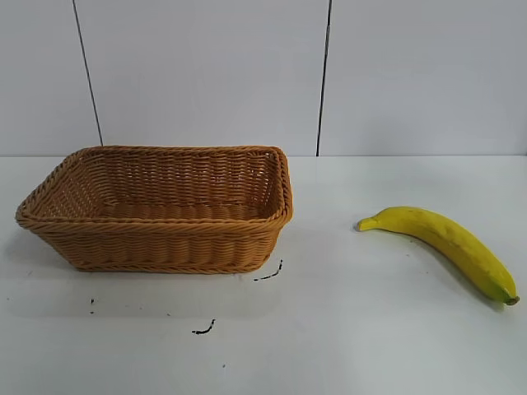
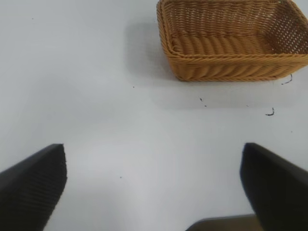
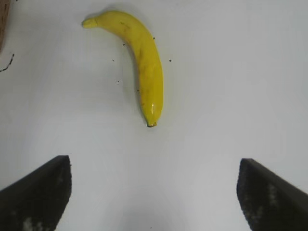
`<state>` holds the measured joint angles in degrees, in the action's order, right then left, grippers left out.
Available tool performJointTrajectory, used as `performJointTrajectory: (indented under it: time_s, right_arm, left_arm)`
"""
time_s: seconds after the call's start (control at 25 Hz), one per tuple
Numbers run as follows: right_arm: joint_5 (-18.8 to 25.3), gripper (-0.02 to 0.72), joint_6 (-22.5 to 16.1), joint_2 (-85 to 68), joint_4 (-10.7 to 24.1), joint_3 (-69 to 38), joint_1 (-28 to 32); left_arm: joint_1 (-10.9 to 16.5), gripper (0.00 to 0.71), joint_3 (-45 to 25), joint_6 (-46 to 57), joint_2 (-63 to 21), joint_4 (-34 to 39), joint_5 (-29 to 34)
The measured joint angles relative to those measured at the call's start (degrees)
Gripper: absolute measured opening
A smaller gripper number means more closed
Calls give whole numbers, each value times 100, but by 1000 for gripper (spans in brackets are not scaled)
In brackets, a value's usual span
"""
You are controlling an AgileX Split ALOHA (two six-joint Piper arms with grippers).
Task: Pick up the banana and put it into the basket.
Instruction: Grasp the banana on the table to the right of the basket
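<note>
Your right gripper [image 3: 154,192], jaws wide, has the banana [image 3: 144,62] just ahead; straddle its middle crosswise before closing.

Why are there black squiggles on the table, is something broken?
Nothing looks broken. The squiggles are small dark marks on the table in front of the basket, which sits upright and empty. The banana lies whole off to its right. Both grippers, left and right, are open.
</note>
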<state>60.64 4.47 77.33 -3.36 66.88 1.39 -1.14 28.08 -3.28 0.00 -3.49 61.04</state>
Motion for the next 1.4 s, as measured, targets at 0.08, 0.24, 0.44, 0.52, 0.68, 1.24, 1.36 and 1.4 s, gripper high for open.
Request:
performJointTrajectory:
  time_s: [0.08,0.24,0.44,0.52,0.68,1.24,1.36,1.4]
  right_arm:
    - [9,667,0,588,0,274,0]
    - [119,667,154,1641,0,976,0]
    - [126,667,513,2574,0,1724,0]
    - [113,667,749,2846,0,1908,0]
    - [43,667,1173,3111,165,2029,-240]
    - [-134,666,1162,3620,336,2033,-668]
    - [-348,666,1104,3825,336,2033,-668]
    - [-413,666,1064,3914,336,2033,-668]
  left_arm:
    - [0,695,0,0,0,0,0]
    - [0,695,0,0,0,0,0]
    - [0,695,0,0,0,0,0]
    - [0,695,0,0,0,0,0]
    - [0,695,0,0,0,0,0]
    - [0,695,0,0,0,0,0]
    - [0,695,0,0,0,0,0]
    - [0,695,0,0,0,0,0]
